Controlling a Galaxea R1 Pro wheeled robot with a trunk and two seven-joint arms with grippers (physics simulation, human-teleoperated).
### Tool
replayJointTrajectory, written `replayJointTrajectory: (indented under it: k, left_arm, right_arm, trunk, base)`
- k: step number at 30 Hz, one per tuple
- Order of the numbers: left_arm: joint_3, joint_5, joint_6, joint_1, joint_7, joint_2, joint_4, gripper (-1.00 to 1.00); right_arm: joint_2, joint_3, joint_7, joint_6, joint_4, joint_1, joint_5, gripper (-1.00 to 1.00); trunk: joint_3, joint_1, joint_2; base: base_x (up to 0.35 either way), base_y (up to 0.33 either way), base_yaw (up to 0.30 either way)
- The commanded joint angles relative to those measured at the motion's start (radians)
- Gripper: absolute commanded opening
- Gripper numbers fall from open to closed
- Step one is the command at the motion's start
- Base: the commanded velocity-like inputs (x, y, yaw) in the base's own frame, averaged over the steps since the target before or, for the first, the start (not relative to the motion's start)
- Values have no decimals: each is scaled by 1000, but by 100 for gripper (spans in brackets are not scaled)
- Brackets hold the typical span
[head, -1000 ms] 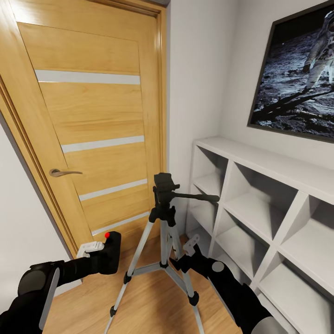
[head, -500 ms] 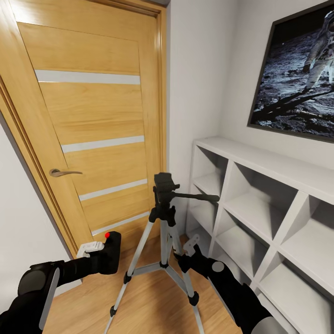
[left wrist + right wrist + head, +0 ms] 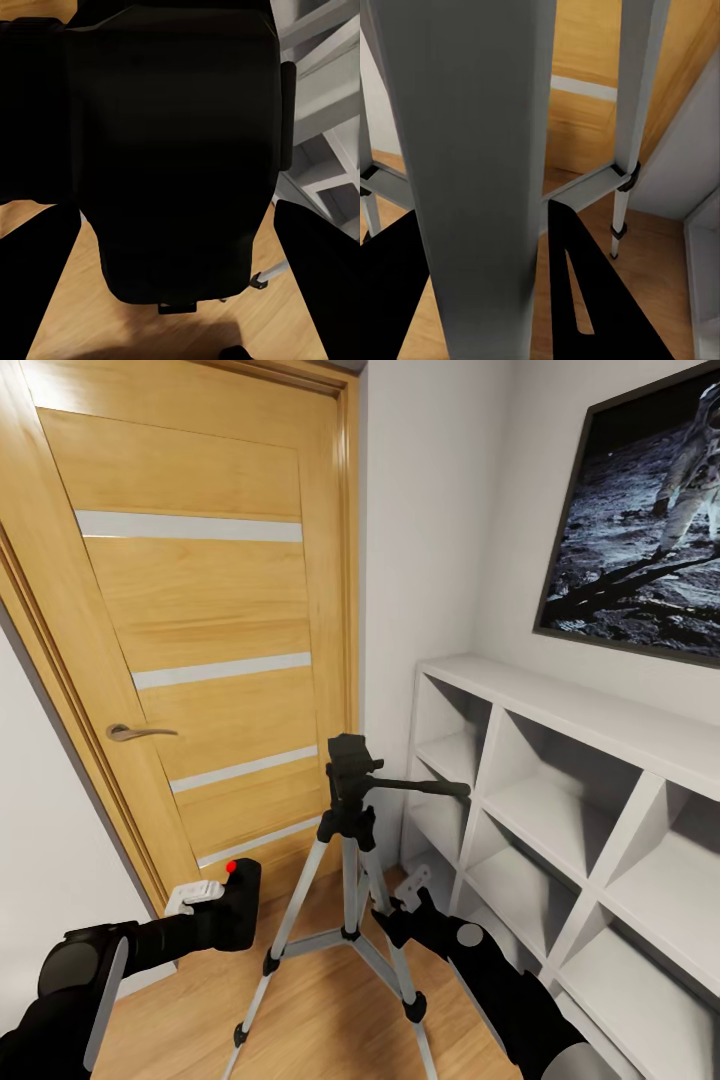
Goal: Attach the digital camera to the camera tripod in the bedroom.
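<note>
The digital camera (image 3: 237, 905) is held clamped in the left gripper (image 3: 215, 905), low at the left of the head view, with its red button (image 3: 231, 867) turned upward. In the left wrist view the black body of the camera (image 3: 176, 150) is seen between the two dark fingers (image 3: 34, 270), which are pressed against its sides.

The right gripper (image 3: 395, 910) is set against the right-hand leg of the camera tripod (image 3: 348, 860), below the black head. In the right wrist view a silver leg (image 3: 472, 165) is seen standing between the two black fingers (image 3: 585, 292), very close to the lens; whether the fingers are actually closed on it cannot be told. The camera is kept apart from the tripod head (image 3: 348, 760), lower and to its left. The pan handle (image 3: 415, 787) is pointed toward the shelves.

The white cube shelves (image 3: 560, 800) are placed along the right wall, and nothing is seen in the open compartments.

The tripod is stood on a light wood plank floor (image 3: 320, 1010). An oak door (image 3: 200, 620) with pale stripes and a metal handle (image 3: 135, 733) is seen behind it, and an astronaut picture (image 3: 640, 510) is hung on the grey wall above the shelves.
</note>
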State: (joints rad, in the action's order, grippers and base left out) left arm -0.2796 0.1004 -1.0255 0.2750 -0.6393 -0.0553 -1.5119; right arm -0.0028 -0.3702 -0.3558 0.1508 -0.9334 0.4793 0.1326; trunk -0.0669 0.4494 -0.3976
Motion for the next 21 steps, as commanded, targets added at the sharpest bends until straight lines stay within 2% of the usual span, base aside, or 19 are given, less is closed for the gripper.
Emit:
replayJointTrajectory:
  k: [1,9,10,11,12,16,18,21]
  left_arm:
    - [-1,8,-5,1,-11,0,-2,-100]
    - [4,9,-22,15,-13,-17,-38,-100]
    - [11,10,-22,39,-16,-39,-44,-100]
    - [11,10,-22,39,-16,-39,-44,-100]
    - [36,8,-22,62,-22,-63,-48,-100]
    - [94,5,-22,122,-48,-127,-47,-100]
    - [111,3,-22,151,-76,-158,-43,-100]
    - [122,3,-22,194,-151,-197,-32,-100]
  right_arm:
    - [0,0,-3,4,-2,1,7,-100]
    - [0,0,-4,4,-1,1,7,-100]
    - [0,0,-4,5,-1,1,7,-100]
    - [0,0,-4,5,-1,1,7,-100]
    - [0,1,-4,4,-1,1,7,-100]
    - [0,1,-4,5,-1,1,7,-100]
    - [0,1,-4,5,-1,1,7,-100]
    - [0,1,-3,5,-1,0,7,-100]
  trunk:
    - [-2,1,-2]
    - [-2,1,-2]
    - [-2,1,-2]
    - [-2,1,-2]
    - [-2,1,-2]
    - [-2,1,-2]
    - [-2,1,-2]
    - [-2,1,-2]
  base:
    - [0,0,0]
    - [0,0,0]
    - [0,0,0]
    - [0,0,0]
    - [0,0,0]
    - [0,0,0]
    - [0,0,0]
    - [0,0,0]
